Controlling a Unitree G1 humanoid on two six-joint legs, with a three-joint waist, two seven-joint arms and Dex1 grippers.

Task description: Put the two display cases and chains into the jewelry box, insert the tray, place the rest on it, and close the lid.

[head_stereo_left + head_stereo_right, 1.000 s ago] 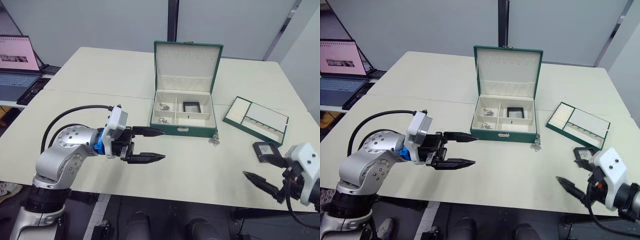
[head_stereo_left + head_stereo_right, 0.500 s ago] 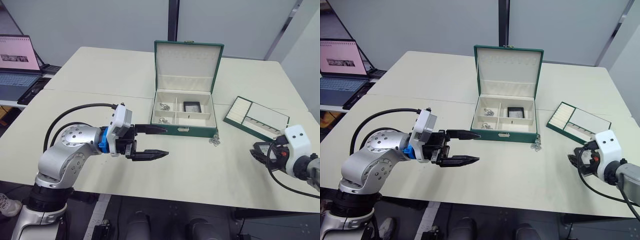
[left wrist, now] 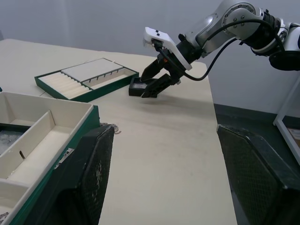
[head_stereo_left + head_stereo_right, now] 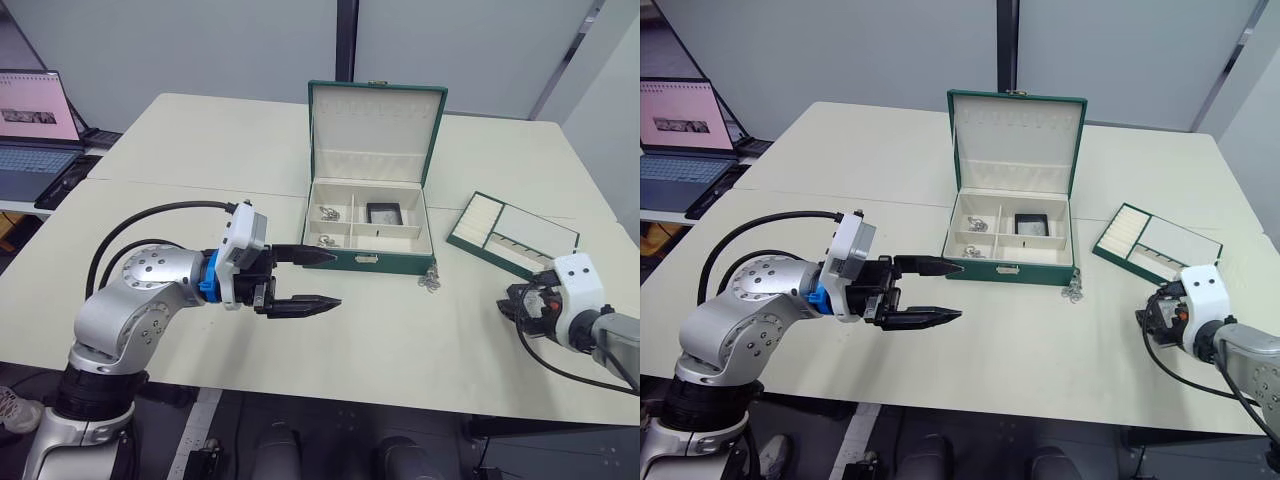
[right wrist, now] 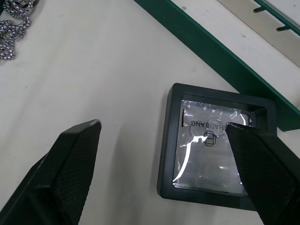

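My right gripper (image 5: 164,154) hangs low over the display case (image 5: 213,149) that lies flat on the table (image 4: 380,340), just beside the near edge of the tray (image 4: 512,237); my jaws are spread wide, one finger (image 5: 65,173) out over bare table on one side and the other reaching over the case's far edge, so they straddle it without closing on it. From my left wrist the same case (image 3: 138,87) shows as a dark square under my right arm's tips. A loose chain (image 4: 430,279) lies on the table close to the front right corner of the jewelry box (image 4: 368,262). The box stands open, its lid (image 4: 375,132) upright behind it, and inside I can see the other display case (image 4: 383,212) in a rear compartment and small bunches of chain (image 4: 327,212) in the left compartments. The tray sits apart from the box, to its right. My left gripper (image 4: 315,278) hovers above the table left of the box front, jaws released and parted, holding nothing. A laptop (image 4: 32,135) stands open on a separate surface at the far left.
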